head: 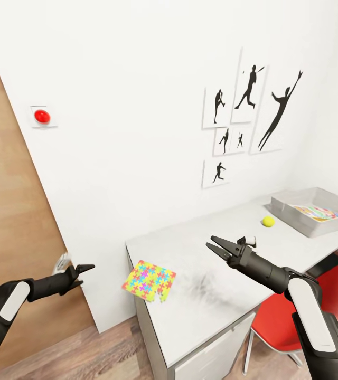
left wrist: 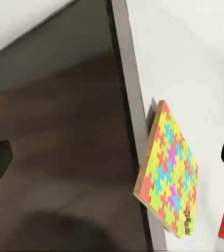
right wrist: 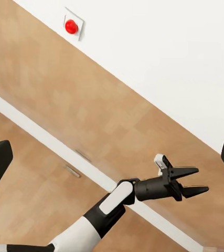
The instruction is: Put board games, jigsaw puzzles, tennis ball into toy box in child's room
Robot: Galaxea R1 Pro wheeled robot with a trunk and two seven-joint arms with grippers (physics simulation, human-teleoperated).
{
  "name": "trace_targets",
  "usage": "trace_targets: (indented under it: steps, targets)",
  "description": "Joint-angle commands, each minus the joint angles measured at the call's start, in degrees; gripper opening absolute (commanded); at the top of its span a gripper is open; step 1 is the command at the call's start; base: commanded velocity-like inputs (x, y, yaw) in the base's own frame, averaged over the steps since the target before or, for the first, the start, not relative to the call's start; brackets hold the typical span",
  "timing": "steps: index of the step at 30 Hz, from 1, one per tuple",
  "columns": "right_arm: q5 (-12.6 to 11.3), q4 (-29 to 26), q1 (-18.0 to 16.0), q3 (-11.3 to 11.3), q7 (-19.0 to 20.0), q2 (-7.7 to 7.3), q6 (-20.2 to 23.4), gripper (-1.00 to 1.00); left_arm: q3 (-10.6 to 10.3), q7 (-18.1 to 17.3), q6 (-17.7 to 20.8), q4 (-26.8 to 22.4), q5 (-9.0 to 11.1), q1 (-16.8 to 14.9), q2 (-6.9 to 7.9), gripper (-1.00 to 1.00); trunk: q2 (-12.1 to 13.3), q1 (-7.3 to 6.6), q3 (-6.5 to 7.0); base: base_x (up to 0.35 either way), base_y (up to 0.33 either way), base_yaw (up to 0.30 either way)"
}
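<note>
My left jaws (head: pixel 79 275) hang nearest, out beyond the worktop's end, empty; from the right wrist view they look wide open. My right jaws (head: pixel 221 248) are spread and empty, held above the middle of the worktop (head: pixel 216 306) and pointing toward its near end.

The jigsaw puzzle (head: pixel 149 280) lies at the near corner of the worktop, one edge jutting past the rim, so it sits slightly over the drop. This is the step in hand, I judge: fetching this puzzle. Farther along lies the tennis ball (head: pixel 268 221), just beside the toy box (head: pixel 296 217), which stands at the far end against the wall and already holds something flat and brightly printed; I cannot tell which toy it is. A red chair (head: pixel 290 322) is tucked under the worktop by my right arm.

The next move calls for bringing one set of jaws to the overhanging edge of the puzzle, where a thin flat board can be pinched from the side. It is thin, and a clumsy nudge could tip it off the corner to the floor.
</note>
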Motion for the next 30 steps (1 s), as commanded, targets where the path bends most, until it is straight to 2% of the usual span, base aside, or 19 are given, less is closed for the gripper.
trace_targets:
  steps: [1, 7, 15, 25, 30]
  targets:
    - [0.15, 0.00, -0.05, -0.06, 0.28, 0.00, 0.27, 1.00, 0.21, -0.53, 0.39, 0.49, -0.01, -0.05, 0.00, 1.00, -0.46, 0.23, -0.25, 0.000, 0.000, 0.000]
    - [0.15, 0.00, -0.05, -0.07, 0.31, -0.04, 0.27, 1.00, 0.14, -7.00, 0.72, 5.93, -0.30, -0.05, -0.05, 1.00, -2.87, 1.55, -1.32, 0.000, 0.000, 0.000]
    - [0.15, 0.00, -0.05, -0.07, 0.26, -0.01, 0.27, 1.00, 0.00, -10.46, 0.76, 8.12, -0.47, -0.05, 0.60, 1.00, -6.07, 3.30, -2.76, 0.000, 0.000, 0.000]
    - [0.21, 0.00, -0.05, -0.07, 0.31, 0.00, 0.27, 1.00, -0.07, -11.32, 0.84, 8.23, -0.53, -0.05, 0.32, 1.00, -10.08, 5.50, -4.56, 0.000, 0.000, 0.000]
    - [0.18, 0.00, -0.05, -0.07, 0.31, 0.00, 0.27, 1.00, -0.08, -11.39, 0.85, 8.23, -0.50, -0.05, 0.20, 1.00, -10.08, 5.50, -4.56, 0.000, 0.000, 0.000]
